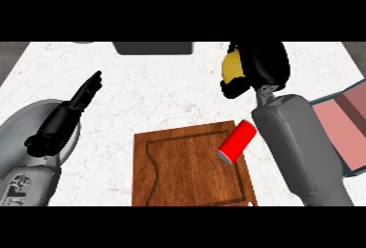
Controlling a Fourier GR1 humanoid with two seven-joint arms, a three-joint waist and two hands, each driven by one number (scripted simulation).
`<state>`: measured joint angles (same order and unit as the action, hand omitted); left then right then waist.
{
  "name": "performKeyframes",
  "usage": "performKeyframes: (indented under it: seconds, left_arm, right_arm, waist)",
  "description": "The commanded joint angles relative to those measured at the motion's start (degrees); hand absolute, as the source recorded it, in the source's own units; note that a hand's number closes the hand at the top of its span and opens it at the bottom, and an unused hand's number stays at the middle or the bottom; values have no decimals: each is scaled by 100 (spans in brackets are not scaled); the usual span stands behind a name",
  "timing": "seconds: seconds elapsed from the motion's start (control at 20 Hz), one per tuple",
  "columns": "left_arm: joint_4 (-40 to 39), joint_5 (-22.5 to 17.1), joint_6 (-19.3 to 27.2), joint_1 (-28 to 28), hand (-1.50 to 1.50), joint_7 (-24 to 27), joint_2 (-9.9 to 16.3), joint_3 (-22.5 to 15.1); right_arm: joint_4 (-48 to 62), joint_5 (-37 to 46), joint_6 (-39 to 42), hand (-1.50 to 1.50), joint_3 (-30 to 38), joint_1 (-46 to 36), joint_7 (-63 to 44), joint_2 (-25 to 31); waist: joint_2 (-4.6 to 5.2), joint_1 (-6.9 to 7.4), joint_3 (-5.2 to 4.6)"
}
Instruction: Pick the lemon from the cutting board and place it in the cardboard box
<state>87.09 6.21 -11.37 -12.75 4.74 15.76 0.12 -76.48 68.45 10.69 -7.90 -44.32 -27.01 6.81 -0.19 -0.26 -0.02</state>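
The desk [172,92] is a white marbled surface seen steeply from above. A wooden cutting board [190,169] lies at 6 o'clock, with a routed groove running inside its edge. A red can [236,141] lies on its side at the board's 2 o'clock corner, tilted, with its grey end pointing toward 7 o'clock and its body overhanging the board's right edge.

The right hand [259,68] is positioned at 1 o'clock, well above the board in the view. Its fingers are curled round the lemon [232,68], which shows as a yellow patch on the hand's left side; most of the fruit is hidden by the fingers. The lemon is off the cutting board. The right forearm runs from the hand down to 5 o'clock.

The cardboard box [343,126] sits at 3 o'clock, partly behind the right forearm, with its pinkish interior and a flap visible. The lemon is apart from the box.

The left hand [82,94] rests at 9 o'clock, fingers straight and together, pointing toward 1 o'clock and holding nothing.

A dark grey object [154,47] lies at 12 o'clock, cut by the view's edge.
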Motion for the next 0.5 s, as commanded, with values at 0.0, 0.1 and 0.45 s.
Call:
performKeyframes:
  seconds: [0.0, 0.1, 0.45]
  left_arm:
    - [-43, -61, -50, 96, 0, 46, 56, 113]
    - [73, -150, -164, 181, 0, 126, 140, 169]
    - [-143, 109, 40, -356, 0, -195, -87, 27]
  right_arm:
    - [-636, 83, -326, 150, 552, -35, -690, 81]
    - [-692, 154, -558, 150, 890, -134, -1083, 91]
    - [-727, 49, -517, 150, 1841, -319, -1364, 834]
  waist:
    - [-15, -46, 1]
    - [-11, -6, 1]
    - [23, -17, 2]
